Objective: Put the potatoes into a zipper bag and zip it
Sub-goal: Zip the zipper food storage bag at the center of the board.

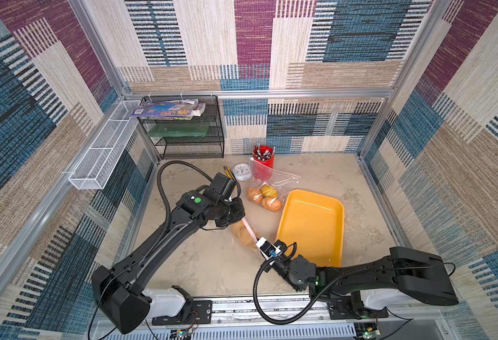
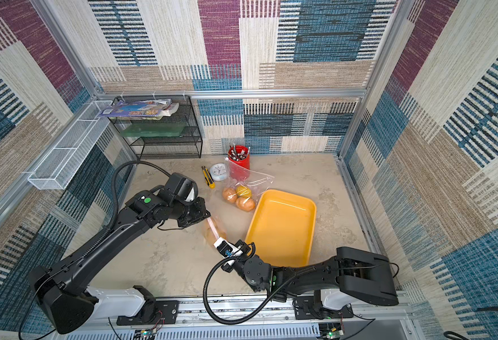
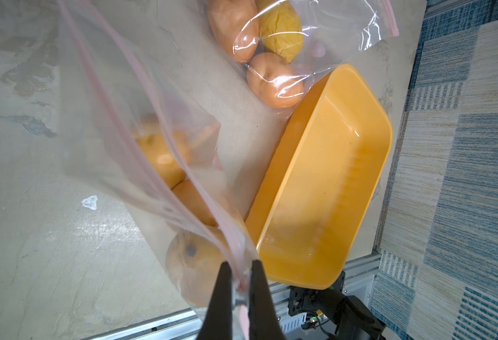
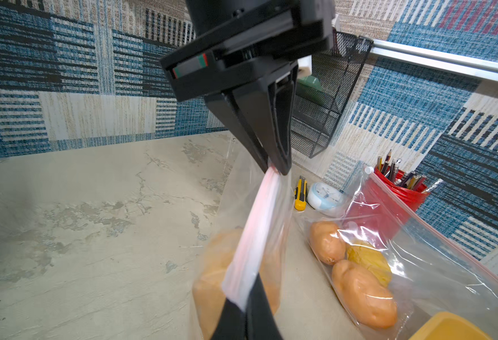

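Note:
A clear zipper bag point(image 1: 246, 232) point(image 2: 213, 229) with a pink zip strip hangs stretched between both grippers, above the table. My left gripper point(image 1: 242, 219) point(image 3: 240, 282) point(image 4: 275, 169) is shut on one end of the strip. At the other end my right gripper point(image 1: 259, 240) point(image 2: 218, 242) point(image 4: 246, 312) is shut on it. Three tan-orange potatoes point(image 3: 194, 203) point(image 4: 215, 265) sit inside this bag. Whether the zip is sealed I cannot tell. A second zipper bag point(image 1: 271, 182) point(image 4: 418, 250) lies behind it, holding two tan potatoes point(image 3: 274, 79) and a yellower one point(image 3: 281, 35).
A yellow tray point(image 1: 312, 223) point(image 2: 283, 226) lies just right of the held bag. At the back stand a red cup of pens point(image 1: 263, 156), a small clock point(image 1: 241, 171) and a yellow utility knife point(image 2: 208, 176). A black mesh shelf point(image 1: 188, 132) fills the back-left corner.

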